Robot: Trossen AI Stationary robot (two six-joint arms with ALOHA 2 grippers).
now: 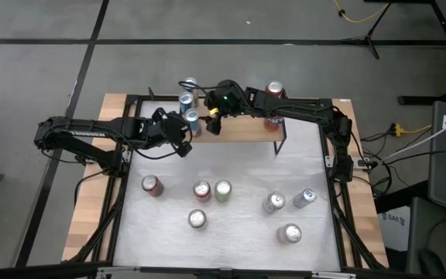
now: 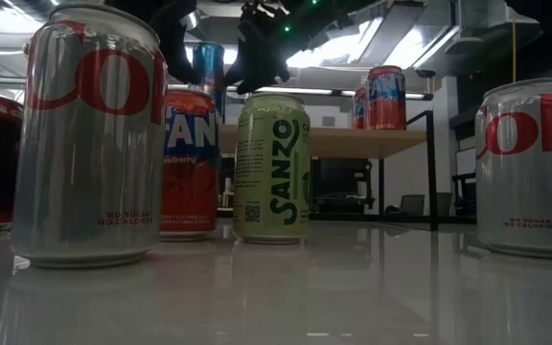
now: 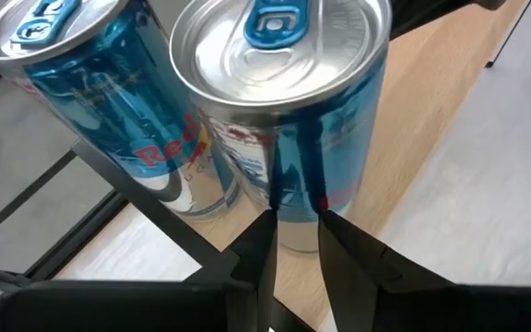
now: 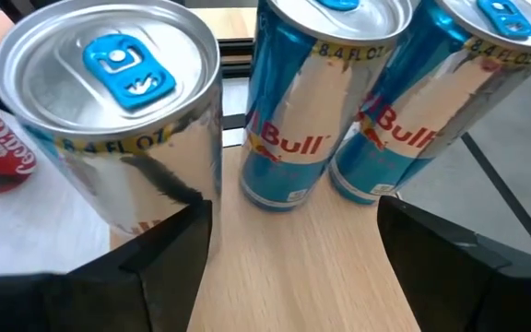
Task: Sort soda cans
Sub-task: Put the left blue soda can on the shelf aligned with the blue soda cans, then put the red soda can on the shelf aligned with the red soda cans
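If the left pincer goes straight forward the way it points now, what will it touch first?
Most likely the nearest blue Red Bull can on the wooden shelf. The left pincer points at its lower body, fingers nearly shut and very close; whether they already touch it is unclear.

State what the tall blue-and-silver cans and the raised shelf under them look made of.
Tall blue-and-silver cans: thin metal, likely aluminium, with brushed silver tops, blue pull tabs and glossy mirror-like bodies. Raised shelf: pale wood, matte with visible grain, possibly laminate.
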